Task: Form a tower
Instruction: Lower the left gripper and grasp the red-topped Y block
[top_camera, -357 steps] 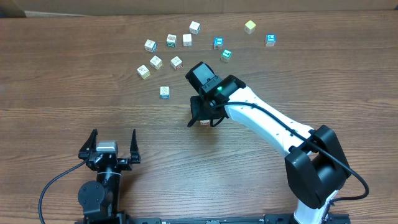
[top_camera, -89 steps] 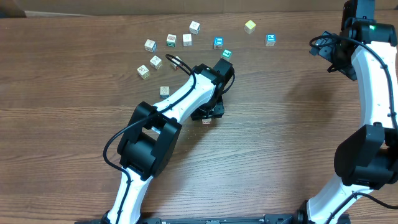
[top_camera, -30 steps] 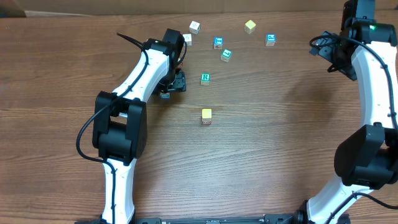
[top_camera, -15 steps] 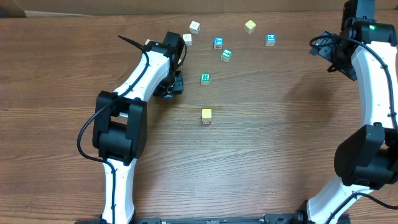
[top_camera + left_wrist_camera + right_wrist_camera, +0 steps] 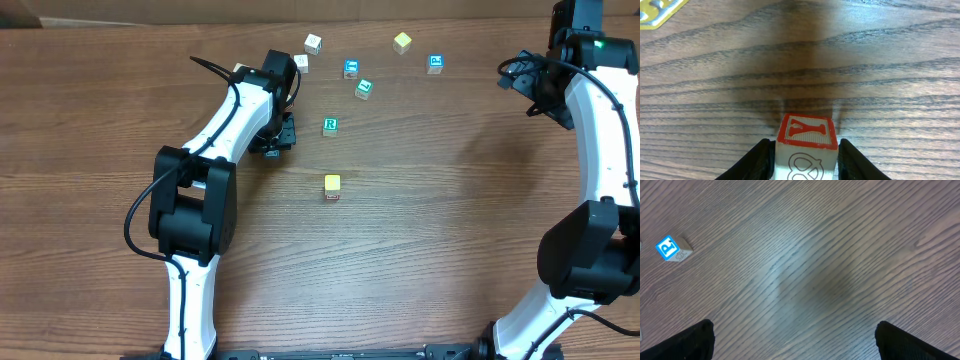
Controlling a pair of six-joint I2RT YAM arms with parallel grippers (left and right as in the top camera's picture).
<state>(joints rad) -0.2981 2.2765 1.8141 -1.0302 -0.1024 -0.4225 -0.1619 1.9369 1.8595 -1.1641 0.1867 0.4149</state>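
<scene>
A: Where's the tower (image 5: 332, 186)?
B: Mid-table, the yellow-topped stack. We see a sliver of another cube under its near edge. How many high, we can't tell from above.
A: And the green R cube (image 5: 330, 126)?
B: Loose on the table (image 5: 450, 250), beyond the tower and apart from it. We don't read it as part of the stack.
A: What about the left gripper (image 5: 806, 161)?
B: It's pinching the Y cube (image 5: 807, 131), red Y on top, pretzel drawing on the side. Its fingers (image 5: 757, 162) sit against both flanks with the cube square between them, resting on the wood. Not lifted yet.
A: And the right gripper (image 5: 795, 332)?
B: Spread wide, nothing in it, out at the far right over bare wood, with a blue cube (image 5: 671, 249) off to one side.
A: So we call the step the pick. How do we do it well?
B: We'd make sure the squeeze is firm, then lift straight up so the cube doesn't twist. Pass the green R cube with height to spare and line the edges up with the yellow top. Lower until the faces meet, let go gently and back off straight up. Any sideways nudge likely topples the stack.
</scene>
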